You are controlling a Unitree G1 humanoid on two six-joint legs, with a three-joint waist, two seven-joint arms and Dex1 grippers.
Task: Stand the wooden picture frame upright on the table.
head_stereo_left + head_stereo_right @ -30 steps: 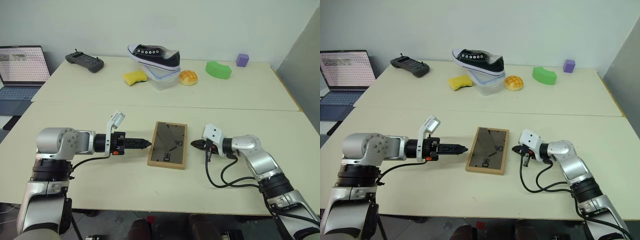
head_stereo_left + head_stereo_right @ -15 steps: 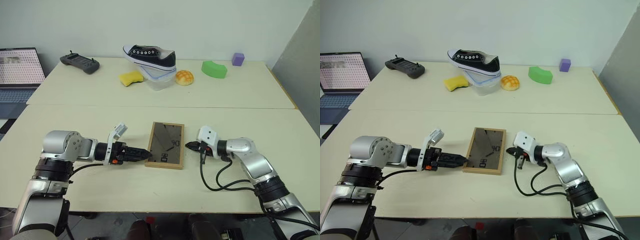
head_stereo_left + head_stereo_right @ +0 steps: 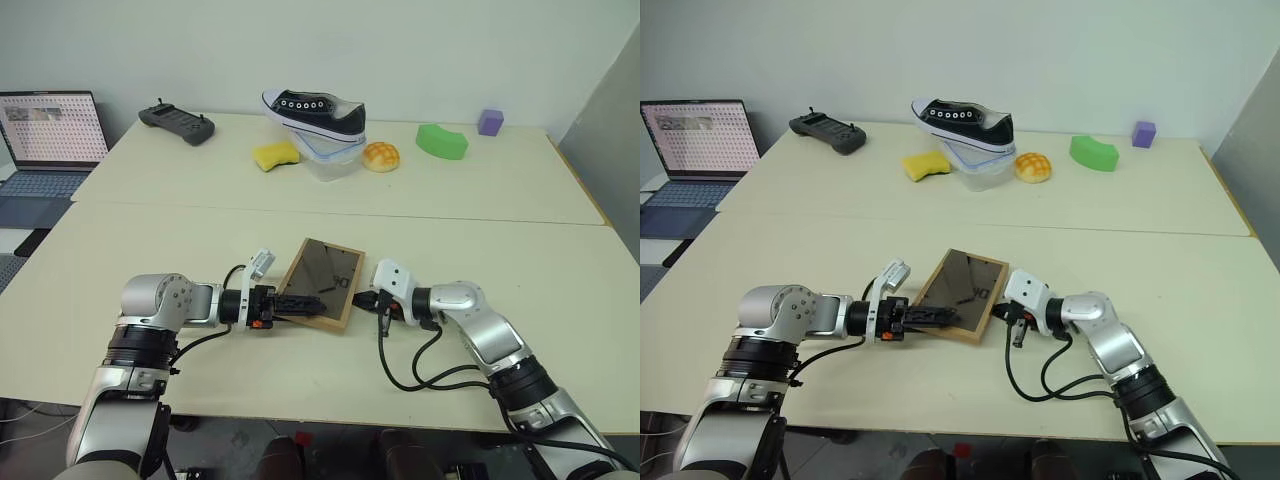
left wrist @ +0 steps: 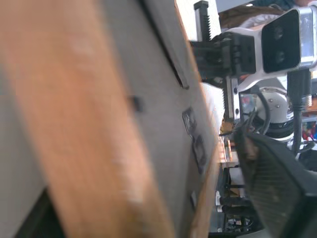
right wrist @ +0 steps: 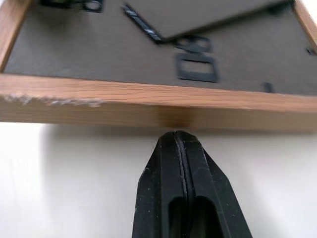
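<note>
The wooden picture frame (image 3: 322, 275) lies skewed on the table (image 3: 200, 230) between my two grippers, its dark panel facing up. My left gripper (image 3: 312, 303) reaches in from the left, open, with the frame's near left edge between its fingers. One finger (image 4: 272, 183) shows beside the panel in the left wrist view, with the wood border (image 4: 99, 124) close up. My right gripper (image 3: 367, 298) is shut. Its tip (image 5: 174, 136) rests against the frame's right wooden edge (image 5: 148, 99), down on the tabletop.
On the table's far section, a black sneaker (image 3: 315, 108) sits on a clear container (image 3: 325, 160). Around it are a yellow sponge (image 3: 274, 154), a bun (image 3: 380, 155), a green block (image 3: 441, 140), a purple cube (image 3: 489, 121) and a controller (image 3: 177, 121). A laptop (image 3: 50, 135) stands far left.
The frame has turned askew, its far end swung to the right. My left fingers have slid over its edge, and the right tip now touches its right side. The camera view shifted.
</note>
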